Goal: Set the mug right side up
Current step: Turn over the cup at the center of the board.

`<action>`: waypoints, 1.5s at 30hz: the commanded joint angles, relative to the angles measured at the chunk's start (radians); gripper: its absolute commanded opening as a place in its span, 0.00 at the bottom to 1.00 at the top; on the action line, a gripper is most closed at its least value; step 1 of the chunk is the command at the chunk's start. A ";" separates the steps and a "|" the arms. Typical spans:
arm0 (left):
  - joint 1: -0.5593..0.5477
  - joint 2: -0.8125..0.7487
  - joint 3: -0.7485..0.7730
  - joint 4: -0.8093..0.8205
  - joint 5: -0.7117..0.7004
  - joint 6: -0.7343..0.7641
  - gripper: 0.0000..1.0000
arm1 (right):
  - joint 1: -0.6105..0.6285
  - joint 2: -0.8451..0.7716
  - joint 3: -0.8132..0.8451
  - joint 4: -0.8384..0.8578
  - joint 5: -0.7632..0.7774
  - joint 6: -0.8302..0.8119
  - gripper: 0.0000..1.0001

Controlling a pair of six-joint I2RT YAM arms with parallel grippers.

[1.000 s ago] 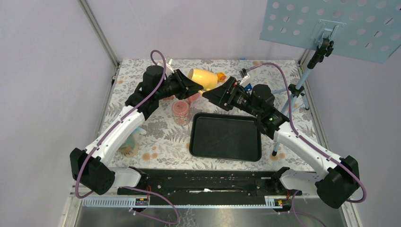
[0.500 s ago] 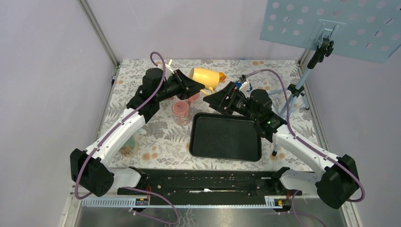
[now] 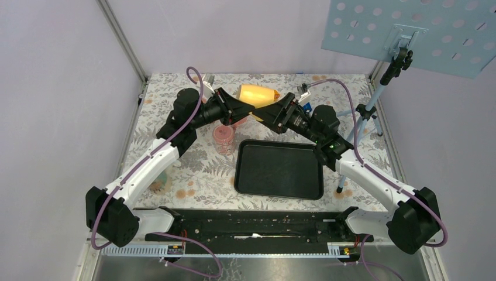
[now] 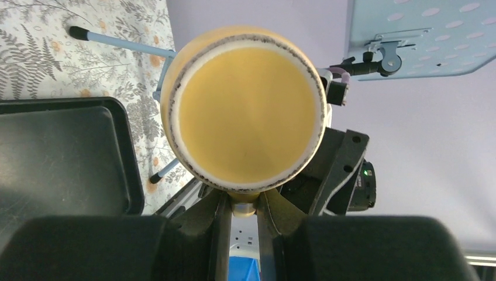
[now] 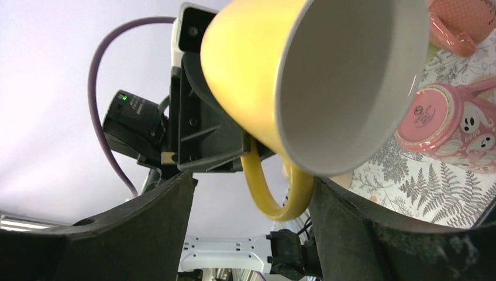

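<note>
The yellow mug [image 3: 257, 93] hangs in the air on its side above the back of the table. My left gripper [image 3: 247, 108] is shut on its handle. In the left wrist view the mug's flat bottom [image 4: 243, 111] faces the camera and the handle sits pinched between the gripper's [image 4: 244, 206] two fingers. My right gripper [image 3: 275, 110] is open at the mug's mouth end. In the right wrist view the white inside of the mug [image 5: 345, 76] faces the camera and its handle [image 5: 275, 196] hangs between the gripper's [image 5: 251, 202] wide-open fingers, close to the right one.
A black tray [image 3: 279, 170] lies in the middle of the table. Pink mugs [image 3: 224, 136] stand under the left gripper, also in the right wrist view [image 5: 450, 126]. A tripod stand [image 3: 374, 99] with a blue perforated board [image 3: 409, 35] stands at the back right.
My right gripper has stayed at the mug's mouth end. The left gripper has turned the mug a little while holding it.
</note>
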State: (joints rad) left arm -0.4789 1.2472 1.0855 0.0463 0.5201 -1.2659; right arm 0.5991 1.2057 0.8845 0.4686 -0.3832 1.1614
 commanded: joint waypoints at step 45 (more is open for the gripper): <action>-0.035 -0.030 -0.098 0.248 0.050 0.067 0.45 | -0.018 -0.045 0.074 -0.098 0.001 -0.092 0.00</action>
State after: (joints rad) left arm -0.5098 1.2453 0.9852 0.2340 0.5678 -1.2762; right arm 0.5827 1.2034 0.9016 0.4099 -0.4496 1.1564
